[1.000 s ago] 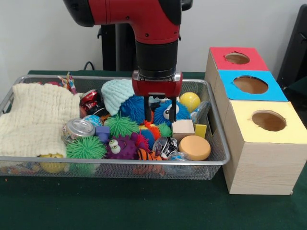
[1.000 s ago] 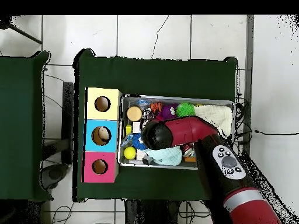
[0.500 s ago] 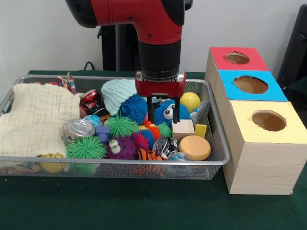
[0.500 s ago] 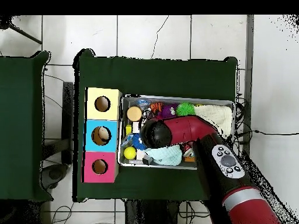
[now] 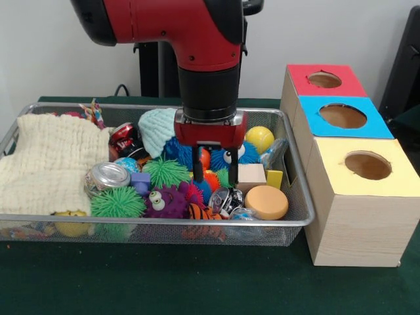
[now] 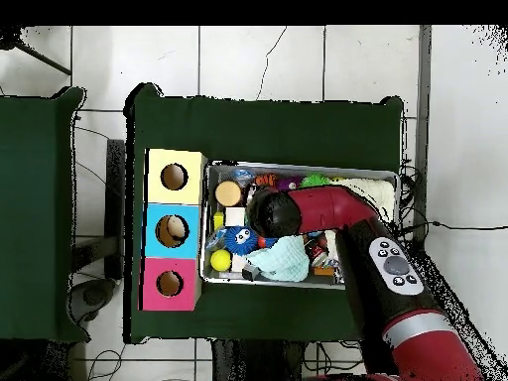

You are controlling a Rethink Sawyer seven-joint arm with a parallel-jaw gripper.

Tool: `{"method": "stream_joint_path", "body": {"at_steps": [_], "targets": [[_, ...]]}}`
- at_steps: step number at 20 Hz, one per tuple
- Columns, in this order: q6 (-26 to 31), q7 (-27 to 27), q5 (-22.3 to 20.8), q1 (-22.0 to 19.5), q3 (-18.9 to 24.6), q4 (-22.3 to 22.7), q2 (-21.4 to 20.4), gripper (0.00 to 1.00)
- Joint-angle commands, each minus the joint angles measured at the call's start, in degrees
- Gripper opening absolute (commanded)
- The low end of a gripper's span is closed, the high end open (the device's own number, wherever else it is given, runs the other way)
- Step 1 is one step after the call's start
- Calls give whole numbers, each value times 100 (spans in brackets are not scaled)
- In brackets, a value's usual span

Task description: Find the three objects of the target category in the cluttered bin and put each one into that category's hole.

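Gripper (image 5: 210,172) sits mid-basket (image 5: 296,197), fingers apart around an orange spiky ball (image 5: 209,178). Looks light and squishy, so I'd pinch its middle; the spikes will just bend.

The wire bin (image 5: 298,197) sits on the table (image 5: 197,282), with the row of three boxes (image 5: 354,177) just to its right in the front view, running from near to far. Inside the bin, the folded cloth (image 5: 49,164) fills the left end. The knitted cap (image 5: 157,128) lies toward the far side. The round disc (image 5: 266,201) rests at the near right corner, the wooden block (image 5: 251,176) just behind it. The gripper (image 5: 210,172) hangs over the bin's middle.
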Motion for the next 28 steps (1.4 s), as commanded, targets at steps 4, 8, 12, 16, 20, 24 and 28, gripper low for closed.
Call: {"method": "stream_joint_path", "body": {"at_steps": [4, 8, 12, 16, 20, 24, 28], "targets": [[511, -553, 69, -190, 172, -736, 442, 100], [521, -588, -14, -133, 131, -1005, 628, 100], [450, -567, -100, -80, 68, -1122, 732, 100], [402, -472, -170, 24, -26, -1321, 890, 100], [332, -356, -240, 144, -132, -1465, 1006, 100], [337, -267, -264, 223, -200, -1501, 1010, 100], [378, -251, -233, 280, -221, -1631, 1073, 100]]}}
